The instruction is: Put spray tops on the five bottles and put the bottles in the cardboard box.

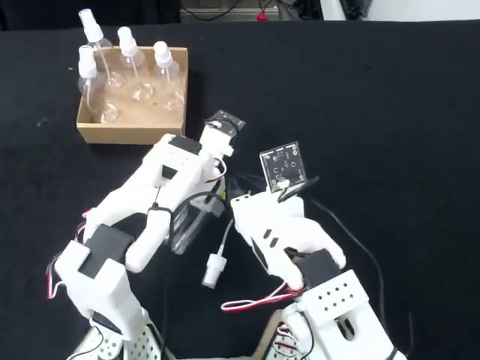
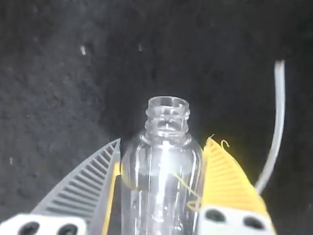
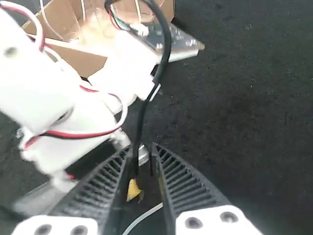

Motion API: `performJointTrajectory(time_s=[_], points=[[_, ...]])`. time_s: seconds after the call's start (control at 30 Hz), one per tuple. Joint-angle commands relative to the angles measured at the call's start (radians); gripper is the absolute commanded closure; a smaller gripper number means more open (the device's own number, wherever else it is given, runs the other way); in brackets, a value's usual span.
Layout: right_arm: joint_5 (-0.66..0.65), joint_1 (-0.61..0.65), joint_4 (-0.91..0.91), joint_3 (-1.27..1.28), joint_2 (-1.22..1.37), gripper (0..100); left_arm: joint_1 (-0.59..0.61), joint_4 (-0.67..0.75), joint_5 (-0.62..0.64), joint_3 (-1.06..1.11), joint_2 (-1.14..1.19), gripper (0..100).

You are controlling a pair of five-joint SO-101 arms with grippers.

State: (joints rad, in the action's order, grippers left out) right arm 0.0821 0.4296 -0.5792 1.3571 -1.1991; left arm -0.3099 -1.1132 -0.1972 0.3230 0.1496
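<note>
"Where's the last bottle (image 2: 161, 171)?"
"Uncapped, pinched in the left gripper (image 2: 164, 143), five o'clock from the cardboard box (image 1: 127, 133)."
"The right gripper (image 3: 142, 149)?"
"Fingers (image 3: 181, 181) nearly together. The spray top (image 1: 214, 270) lies at its seven o'clock, possibly untouched."

A cardboard box (image 1: 120, 133) is sitting at the far left of a black table (image 1: 390, 112), with four topped bottles (image 1: 88, 75) standing inside. Nearer, the left arm (image 1: 161, 187) and right arm (image 1: 281, 232) are leaning together. A clear bottle (image 1: 187, 225) is showing beneath the left arm, with a spray top (image 1: 214, 268) just beside it.
</note>
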Motion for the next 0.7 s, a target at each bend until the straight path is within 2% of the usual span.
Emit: performJointTrajectory(time_s=[0.0, 0.07, 0.17, 0.37, 0.57, 0.67], points=[[-0.003, -0.017, 0.023, -0.007, -0.001, 94.6, 0.028, -0.103, -0.052, -0.021, -0.160, 80], [-0.003, -0.017, 0.020, -0.007, -0.001, 94.6, 0.094, -0.121, -0.074, 0.021, -0.236, 80], [0.006, -0.012, 0.017, -0.008, -0.002, 94.6, 0.189, -0.071, -0.104, 0.143, -0.345, 80], [0.087, -0.011, -0.023, -0.036, -0.001, 94.6, 0.243, 0.080, -0.100, 0.409, -0.551, 80], [0.028, -0.011, -0.143, -0.154, 0.001, 94.6, 0.320, 0.087, -0.097, 0.509, -0.638, 80], [-0.017, 0.020, -0.192, -0.203, 0.001, 94.6, 0.343, 0.094, -0.029, 0.521, -0.637, 80]])
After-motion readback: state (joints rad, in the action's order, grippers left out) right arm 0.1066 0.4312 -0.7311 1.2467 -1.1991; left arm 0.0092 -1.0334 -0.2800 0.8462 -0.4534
